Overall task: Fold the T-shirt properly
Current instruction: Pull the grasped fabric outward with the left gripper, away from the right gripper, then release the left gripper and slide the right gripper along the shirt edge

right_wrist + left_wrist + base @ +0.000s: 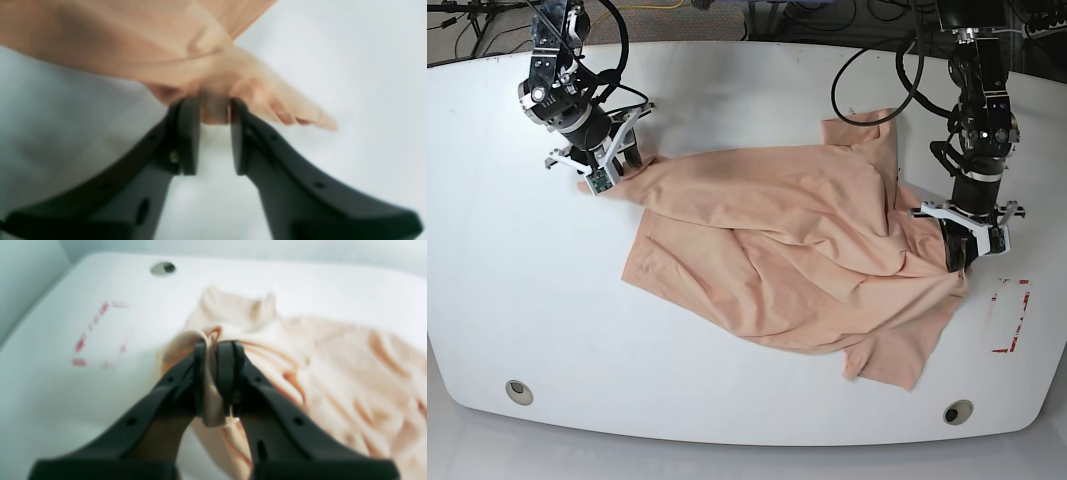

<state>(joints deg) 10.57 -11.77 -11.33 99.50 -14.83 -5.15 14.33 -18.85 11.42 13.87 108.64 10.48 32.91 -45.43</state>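
- Peach cotton fills the middle of the base view: the T-shirt (797, 250) lies crumpled on the white table (727, 390), stretched from the upper left of the frame toward the right edge, with deep creases running across its middle.
- One corner of the cloth reaches up to the upper left, where the right gripper (617, 165) sits at its tip; a sleeve-like flap sticks up near the top centre, and another flap hangs toward the lower right.
- In the right wrist view the right gripper (215, 110) has its black jaws standing apart with a clear gap between them. A bunched bit of the T-shirt (140, 43) sits between the very tips; the picture is blurred, and whether the pads still press it I cannot tell.
- The left gripper (962, 262) is at the right of the base view, down at the shirt's edge where the cloth bunches.
- In the left wrist view the left gripper (213, 373) has its jaws clenched on a thin fold of the T-shirt (333, 373), which runs up between the pads and curls over the tips.
- Red dashed markings (96, 336) show on the table at the left of that view, and a round hole (162, 268) sits near the table's far edge.
- Two round holes (519, 391) lie along the table's lower edge in the base view.
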